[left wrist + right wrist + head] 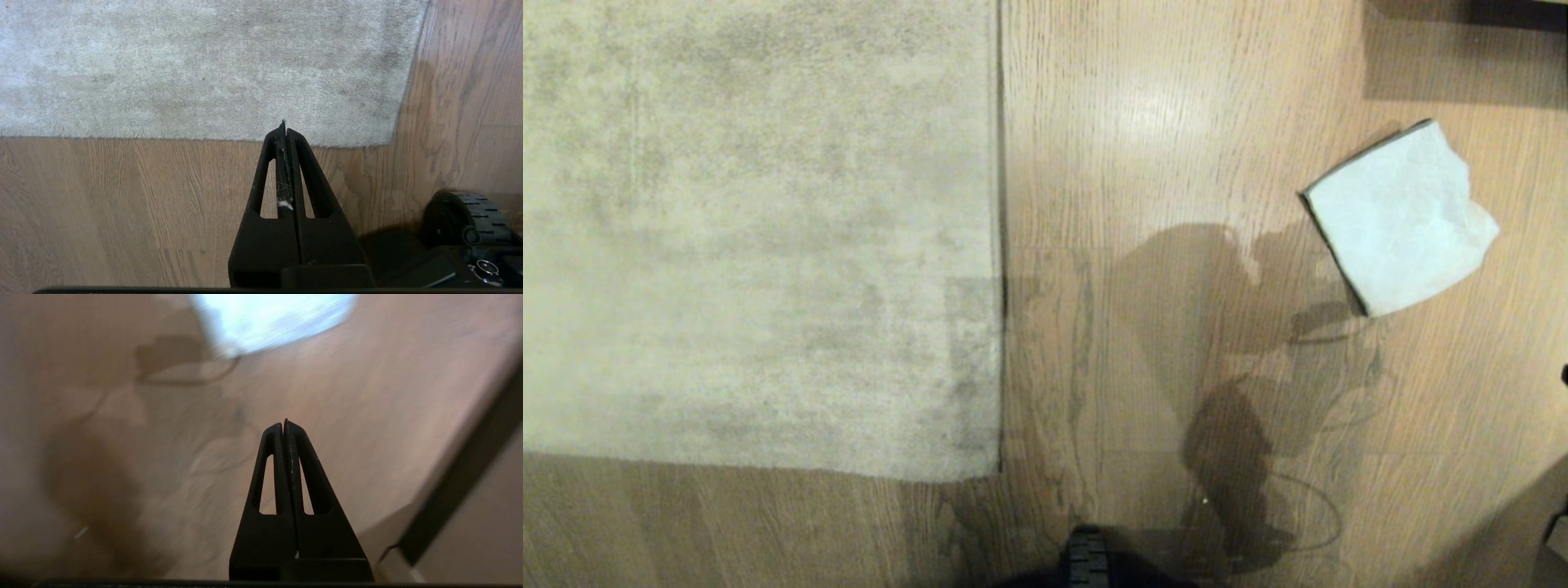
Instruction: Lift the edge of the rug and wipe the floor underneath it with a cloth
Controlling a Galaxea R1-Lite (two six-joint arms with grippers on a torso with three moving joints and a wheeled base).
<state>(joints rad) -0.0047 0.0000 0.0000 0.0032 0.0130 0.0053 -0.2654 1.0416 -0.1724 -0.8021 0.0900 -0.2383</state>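
From my head camera the rug fills the upper left of the frame and lies flat on the wooden floor. The rug edge runs straight down the middle of the picture to a square corner at the lower centre, and it sits down against the planks. The cloth lies well apart from the rug, at the upper right of that frame, a pale folded square on bare floor with one darker hem along its left side. Shadows of my arms and cables fall on the planks between the rug and the cloth. A black ridged wheel of my base shows at the bottom centre. Neither arm appears in the head view. In my left wrist picture my left pincer is closed, its two black fingers pressed together with nothing gripped, only a speck of white fluff stuck low in the seam. It hangs over the planks, its tip lined up with the rug's near border, the corner to the right of centre. In my right wrist picture my right pincer is likewise closed and empty over bare floor. The cloth shows blurred at the top centre of that frame, apart from the fingertips. A dark straight bar crosses its right side.
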